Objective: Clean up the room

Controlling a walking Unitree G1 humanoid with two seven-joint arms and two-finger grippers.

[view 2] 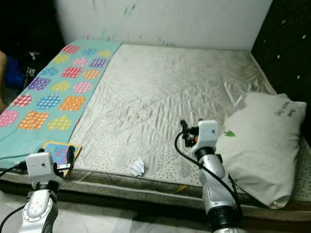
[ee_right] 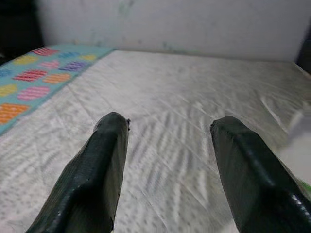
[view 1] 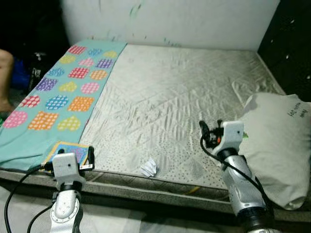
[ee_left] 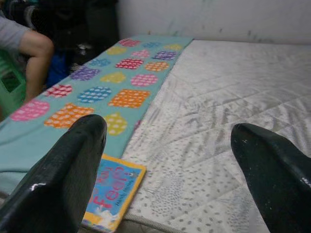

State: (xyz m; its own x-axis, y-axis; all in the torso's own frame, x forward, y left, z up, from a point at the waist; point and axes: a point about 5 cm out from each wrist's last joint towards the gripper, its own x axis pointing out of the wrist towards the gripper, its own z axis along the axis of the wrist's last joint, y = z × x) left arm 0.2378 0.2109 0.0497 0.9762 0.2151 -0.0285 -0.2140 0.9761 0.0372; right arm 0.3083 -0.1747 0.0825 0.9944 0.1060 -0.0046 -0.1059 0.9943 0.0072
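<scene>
**Both arms poised over the bed edge, nothing yet picked up**

A bare grey quilted mattress (view 1: pixel 184 97) fills the middle of the head views, its near edge running along the bottom of the frame. A turquoise blanket with coloured patterned patches (view 1: pixel 58 97) lies flat down the left side, reaching toward the white wall at the top. At lower left, on the blanket's near end, rests a thin yellow-bordered children's book (ee_left: pixel 112 194), just ahead of the left gripper (ee_left: pixel 170 160). A small crumpled scrap of white paper (view 1: pixel 149 168) sits on the mattress close to the near edge, lower centre, between the two arms. A large off-white pillow (view 1: pixel 279 145) slumps at the right edge, partly overhanging the mattress corner, probably where it was dropped rather than laid.

The left gripper hangs at the bed's near edge, jaws spread wide and holding nothing, the book lying just below and between them. The right gripper (ee_right: pixel 167 160) is raised over the mattress beside the pillow, jaws likewise parted wide and empty, touching nothing.

Both arms look set for a reach: the book seems the left arm's nearest target, the paper scrap or pillow the right's. A person's bare limb (ee_left: pixel 36 58) shows at upper left beyond the blanket.
</scene>
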